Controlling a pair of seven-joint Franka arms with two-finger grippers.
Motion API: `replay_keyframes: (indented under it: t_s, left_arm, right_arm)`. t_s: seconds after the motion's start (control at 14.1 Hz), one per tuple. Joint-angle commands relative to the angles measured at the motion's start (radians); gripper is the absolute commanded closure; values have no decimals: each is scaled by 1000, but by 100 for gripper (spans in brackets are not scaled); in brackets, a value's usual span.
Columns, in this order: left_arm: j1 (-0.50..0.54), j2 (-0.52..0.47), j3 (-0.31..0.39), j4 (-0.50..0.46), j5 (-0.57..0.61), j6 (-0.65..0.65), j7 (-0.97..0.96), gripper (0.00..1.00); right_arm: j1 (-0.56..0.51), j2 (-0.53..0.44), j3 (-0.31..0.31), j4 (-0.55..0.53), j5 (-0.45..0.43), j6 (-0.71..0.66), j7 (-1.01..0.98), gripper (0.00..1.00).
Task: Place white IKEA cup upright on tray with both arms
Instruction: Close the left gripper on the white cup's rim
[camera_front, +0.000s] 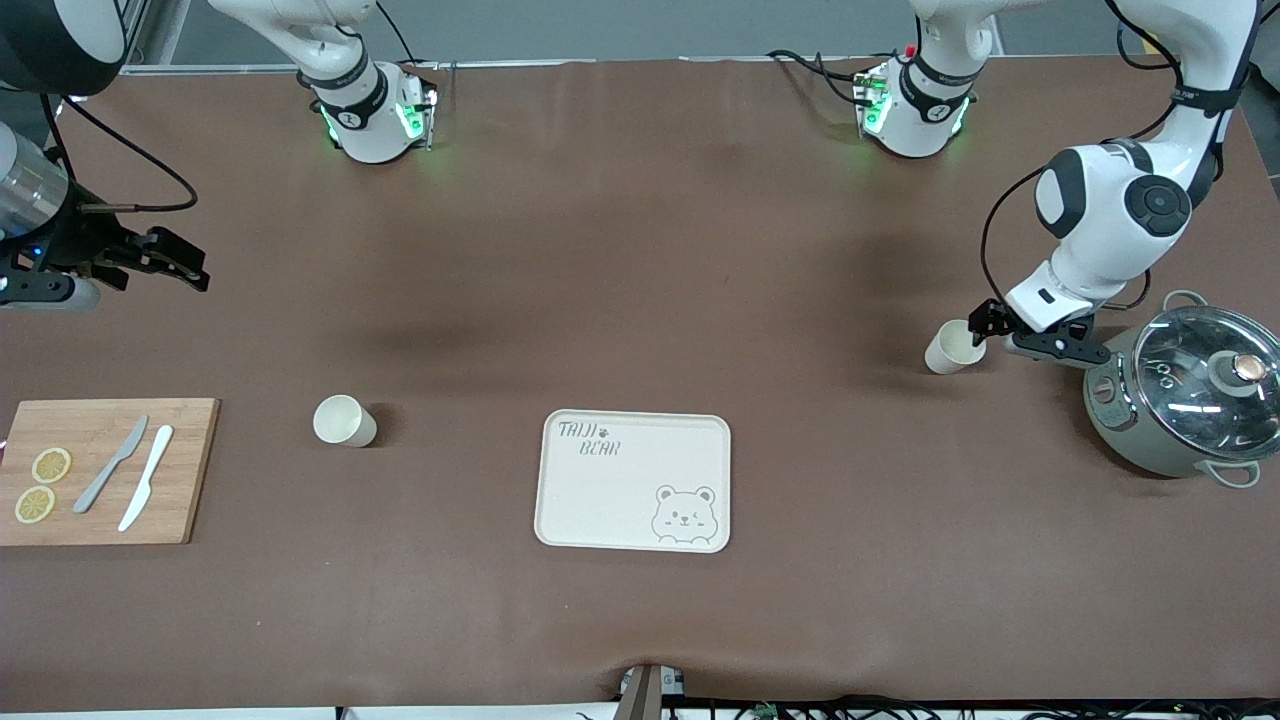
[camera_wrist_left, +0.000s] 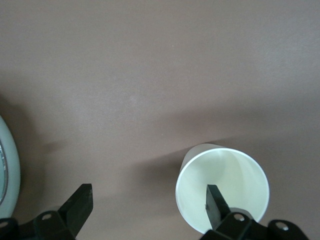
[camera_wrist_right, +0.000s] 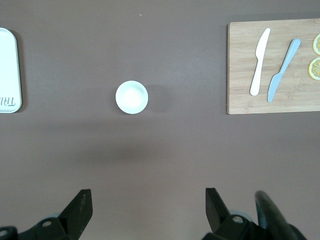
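Two white cups stand upright on the brown table. One cup is toward the left arm's end, beside a pot. My left gripper is low at this cup and open; one finger shows against the cup's mouth, while the other finger is over bare table. The second cup stands between the cutting board and the cream tray. My right gripper hangs open and empty above the table at the right arm's end.
A wooden cutting board with two knives and lemon slices lies at the right arm's end. A grey-green pot with a glass lid stands close to the left gripper. The tray holds nothing.
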Motion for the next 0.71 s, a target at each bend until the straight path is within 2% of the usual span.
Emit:
replay_keyframes:
  t_s: [0.0,0.64]
  left_arm:
    - [15,25,-11,-19,-5,61,22,0]
    - [17,74,-37,-17,-25,104,22,0]
  right_arm:
    - [3,16,1,27,-1,-17,1,0]
    - [2,17,1,26,-1,-17,0,0]
